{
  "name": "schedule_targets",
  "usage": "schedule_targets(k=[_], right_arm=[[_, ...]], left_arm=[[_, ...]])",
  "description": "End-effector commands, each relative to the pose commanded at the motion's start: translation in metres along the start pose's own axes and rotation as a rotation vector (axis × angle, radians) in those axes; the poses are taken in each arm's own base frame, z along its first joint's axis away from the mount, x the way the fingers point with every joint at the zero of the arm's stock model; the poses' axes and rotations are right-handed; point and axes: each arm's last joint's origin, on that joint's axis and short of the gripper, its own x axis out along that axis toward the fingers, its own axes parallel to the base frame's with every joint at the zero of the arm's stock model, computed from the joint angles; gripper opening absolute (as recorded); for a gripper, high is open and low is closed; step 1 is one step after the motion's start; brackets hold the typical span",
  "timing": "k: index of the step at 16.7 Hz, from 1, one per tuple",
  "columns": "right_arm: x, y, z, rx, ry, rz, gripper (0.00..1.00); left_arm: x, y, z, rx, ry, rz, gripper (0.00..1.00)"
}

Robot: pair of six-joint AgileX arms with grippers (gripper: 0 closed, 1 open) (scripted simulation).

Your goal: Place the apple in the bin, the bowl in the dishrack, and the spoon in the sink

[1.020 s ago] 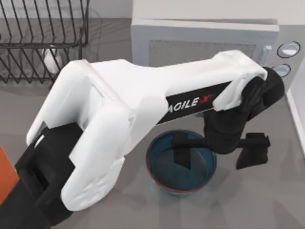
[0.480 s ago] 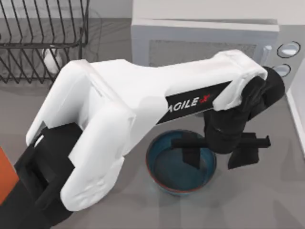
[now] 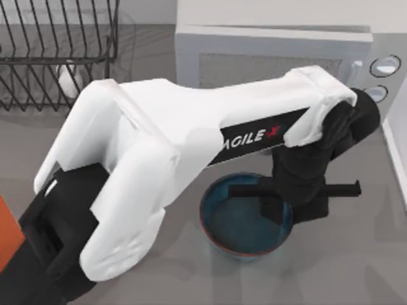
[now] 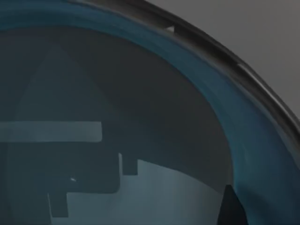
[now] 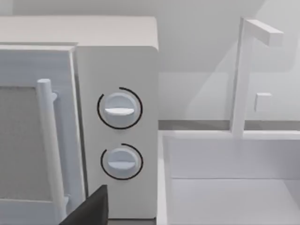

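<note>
While my left gripper (image 3: 296, 206) hangs low over the bowl (image 3: 245, 238), I read this as the bowl step of the task, at the point of taking hold. One finger reaches down inside the bowl's side farthest from my arm's base, and the other seems to sit at or just outside the rim there. I cannot tell whether the fingers have closed on the wall or are only straddling it, since my wrist covers them from above. In my left wrist view the glossy teal inside of the bowl (image 4: 140, 117) lies just beneath me, with one dark fingertip (image 4: 229, 206) at its inner wall.

The bowl rests on the grey table (image 3: 356, 267) directly below my gripper, in front of the microwave (image 3: 273, 57). The dishrack (image 3: 57, 57) stands well away, at the back left of the table. My right arm is parked, its camera facing the microwave's knobs (image 5: 119, 108) and the white sink (image 5: 225, 187) beside it.

Next, I judge, comes a firm pinch on the rim, then a straight lift clear of the table before swinging across to the dishrack, keeping the bowl level.
</note>
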Motion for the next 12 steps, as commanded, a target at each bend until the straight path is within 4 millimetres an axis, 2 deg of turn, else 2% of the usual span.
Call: schedule_targets(k=[9,12], right_arm=[[0.000,0.000,0.000,0.000,0.000,0.000,1.00],[0.000,0.000,0.000,0.000,0.000,0.000,1.00]], left_arm=[[-0.003,0.000,0.001,-0.001,0.001,0.001,0.00],[-0.023,-0.003,0.003,-0.007,0.005,0.007,0.00]])
